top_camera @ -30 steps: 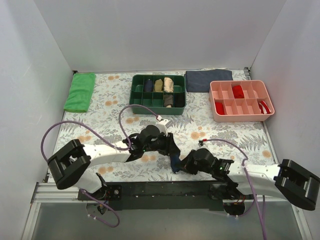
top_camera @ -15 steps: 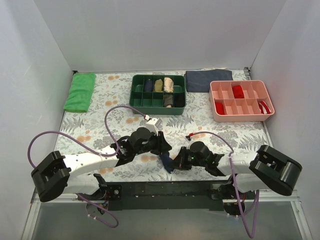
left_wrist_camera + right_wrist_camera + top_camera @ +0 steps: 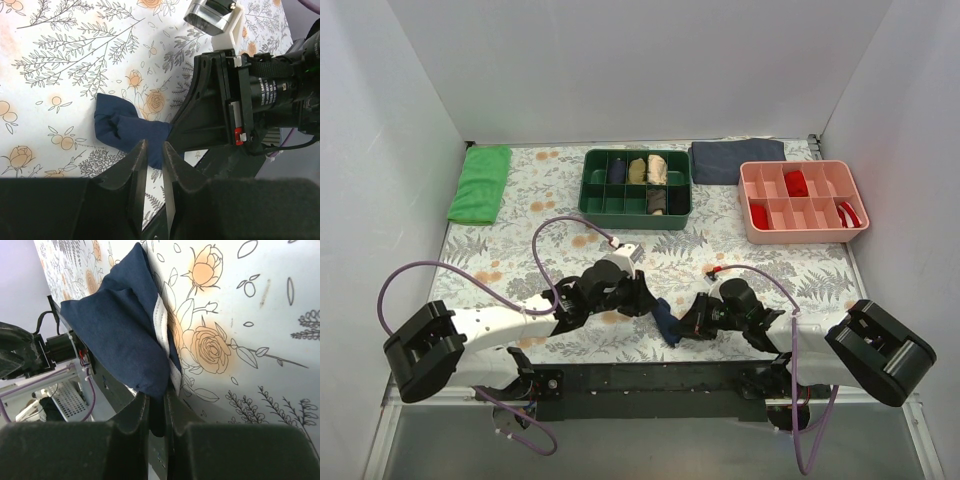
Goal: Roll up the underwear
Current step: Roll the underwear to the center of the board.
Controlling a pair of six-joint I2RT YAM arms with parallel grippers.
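On the floral counter [image 3: 520,215], near its front edge (between both arms), the underwear [image 3: 665,319] lies bunched. The left tool [image 3: 155,148] is empty above it and the right tool [image 3: 156,398] clamps one end.

underwear [image 3: 665,320]: I see it at the near edge of the tabletop [image 3: 520,215]
left tool [image 3: 154,152]: just left of it
right tool [image 3: 157,405]: just right of it
middle tray [image 3: 636,183]: far behind it
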